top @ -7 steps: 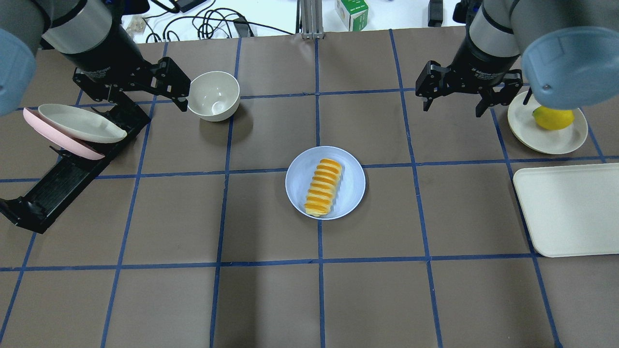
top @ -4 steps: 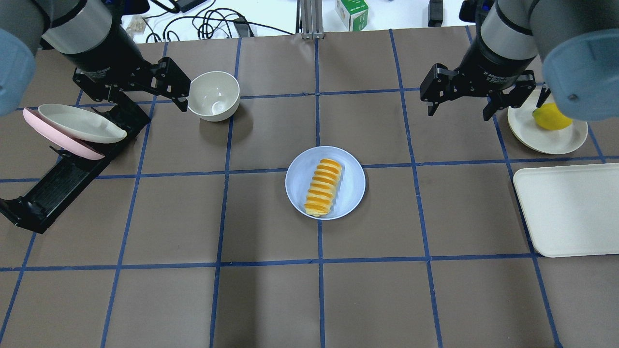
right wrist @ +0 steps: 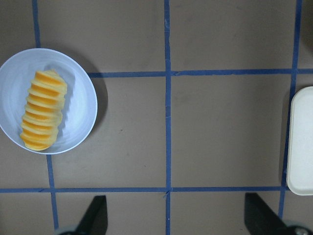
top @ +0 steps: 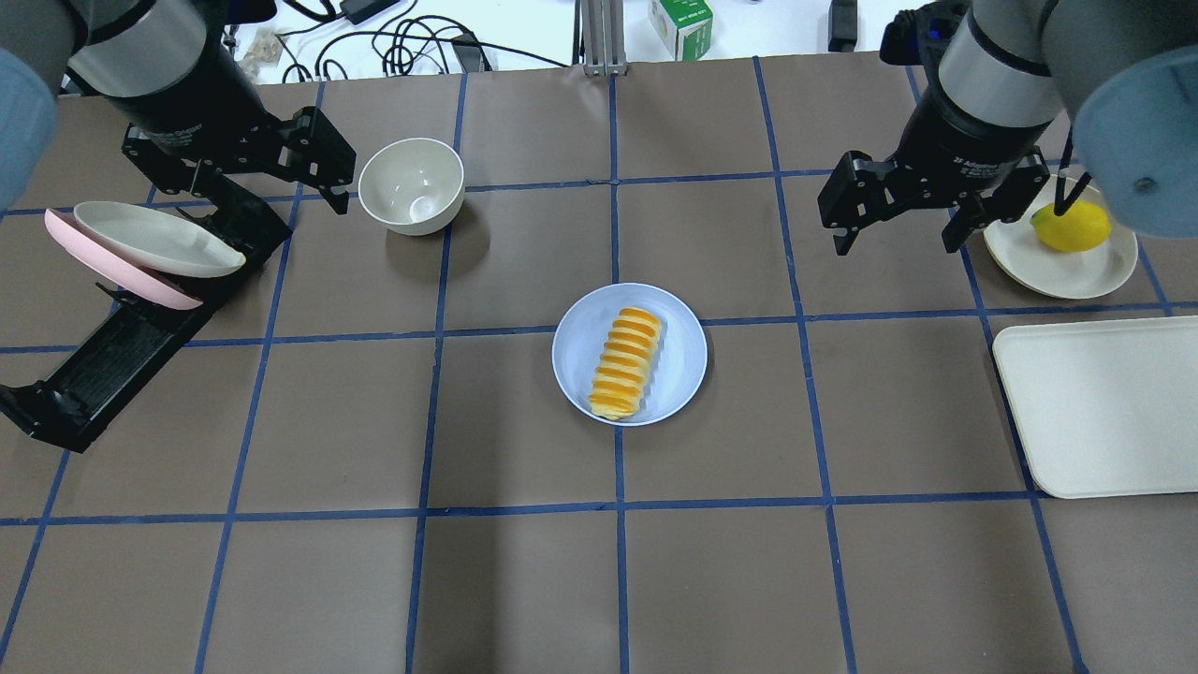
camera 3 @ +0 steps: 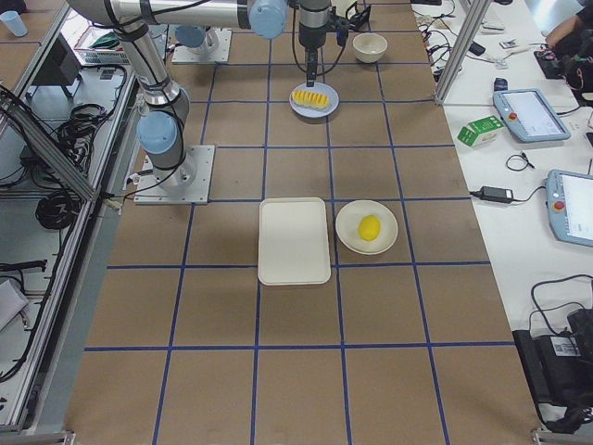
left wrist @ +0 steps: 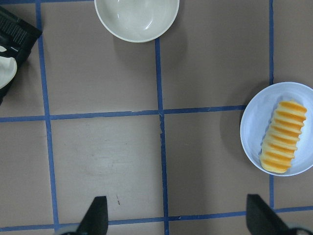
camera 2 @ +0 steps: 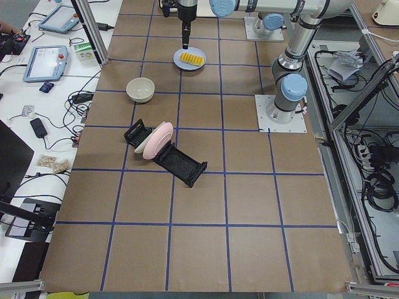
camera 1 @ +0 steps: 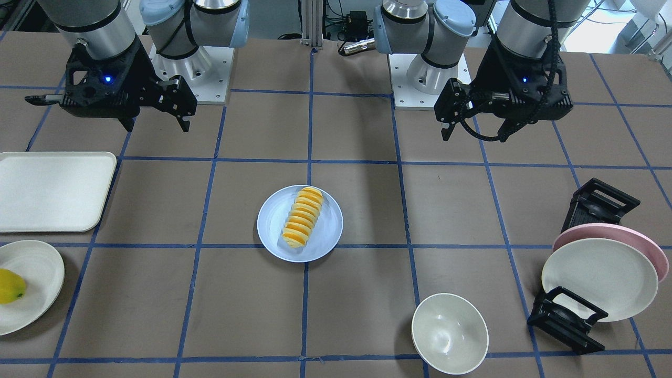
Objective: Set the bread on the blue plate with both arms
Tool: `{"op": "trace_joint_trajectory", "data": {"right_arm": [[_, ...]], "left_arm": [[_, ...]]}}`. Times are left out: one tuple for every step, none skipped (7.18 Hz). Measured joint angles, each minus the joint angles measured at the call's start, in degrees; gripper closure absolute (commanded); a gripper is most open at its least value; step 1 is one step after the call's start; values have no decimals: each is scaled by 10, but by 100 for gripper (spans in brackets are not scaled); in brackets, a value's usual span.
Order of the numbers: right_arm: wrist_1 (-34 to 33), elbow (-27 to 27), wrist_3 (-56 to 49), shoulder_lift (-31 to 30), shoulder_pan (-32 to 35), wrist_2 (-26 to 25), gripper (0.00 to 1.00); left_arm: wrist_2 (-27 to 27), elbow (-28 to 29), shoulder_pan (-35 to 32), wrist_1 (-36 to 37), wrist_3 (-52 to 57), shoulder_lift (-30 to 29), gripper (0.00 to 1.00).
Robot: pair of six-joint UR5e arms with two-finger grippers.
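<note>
The bread [top: 627,363], a ridged yellow-orange loaf, lies on the blue plate [top: 679,346] at the table's middle. It also shows in the front view as bread [camera 1: 302,216] on the plate [camera 1: 328,231]. My left gripper [top: 276,197] is open and empty, high above the table beside the bowl and far to the plate's left. My right gripper [top: 897,245] is open and empty, high and far to the plate's right. The left wrist view shows the bread [left wrist: 283,143] at its right edge. The right wrist view shows the bread [right wrist: 43,110] at its left.
A cream bowl [top: 412,185] stands at the back left. A black rack [top: 112,360] holds a pink plate and a cream plate [top: 150,239]. A cream plate [top: 1076,267] with a yellow lemon [top: 1072,225] is at the back right, and a white tray [top: 1104,402] is beside it.
My right gripper has moved toward the near side and a little up. My left gripper has barely moved. The bread and plate have not moved.
</note>
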Motion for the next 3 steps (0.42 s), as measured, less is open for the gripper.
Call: {"op": "trace_joint_trajectory", "data": {"right_arm": [[11,-1,-1,0,0,-5,0],[15,-2,-1,-1,0,-8,0],[16,-2,-1,0,0,-10,0]], "left_arm": [[0,-1,0,0,0,-1,0],[0,-1,0,-1,-1,-1,0],[0,-2,-1,-1,-1,-2,0]]}}
